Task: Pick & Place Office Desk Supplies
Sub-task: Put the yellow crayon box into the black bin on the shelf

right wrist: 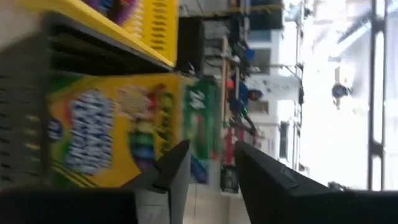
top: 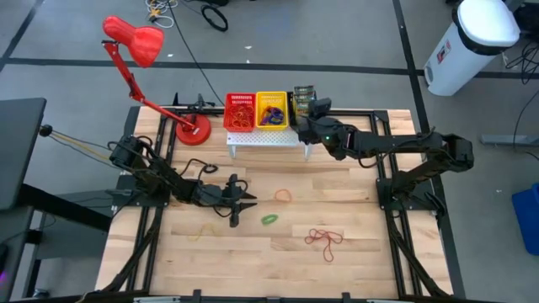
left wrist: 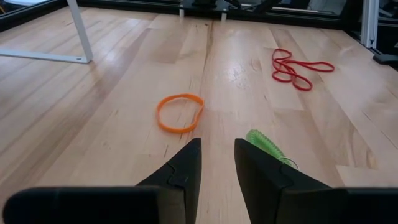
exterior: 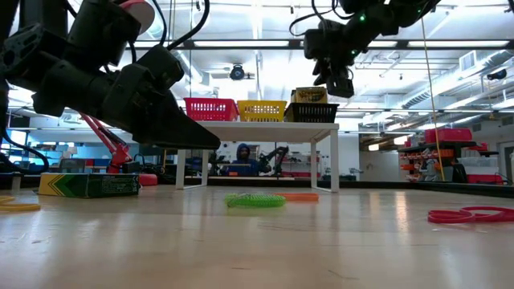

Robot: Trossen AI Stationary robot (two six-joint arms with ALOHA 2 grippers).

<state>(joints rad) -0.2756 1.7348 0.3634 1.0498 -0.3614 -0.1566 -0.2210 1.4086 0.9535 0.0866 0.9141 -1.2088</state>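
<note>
Right gripper (top: 313,111) hangs over the back of the table, above the black basket (exterior: 312,112) at the end of the white perforated rack (top: 265,140). Its fingers (right wrist: 168,171) stand slightly apart with nothing between them, and a yellow-and-green crayon box (right wrist: 124,137) sits just ahead of them in that basket, its top showing above the rim in the low view. Beside the black basket come a yellow basket (top: 272,109) holding purple and blue bands and a red basket (top: 240,111) holding red and orange ones.

Left gripper (top: 234,204) is low over the wooden table (top: 354,252) near its middle, fingers (left wrist: 186,168) apart and empty (a narrow gap shows between them in its wrist view). An orange rubber band (top: 283,195) lies just ahead of it and a green band (top: 269,220) just beside one fingertip. A tangle of red bands (top: 325,238) lies farther toward the right side, and a faint yellow band (top: 205,228) lies near the left arm. Another crayon box (exterior: 88,185) lies flat on the table, seen in the low view. A red desk lamp (top: 135,42) stands at the back left corner.
</note>
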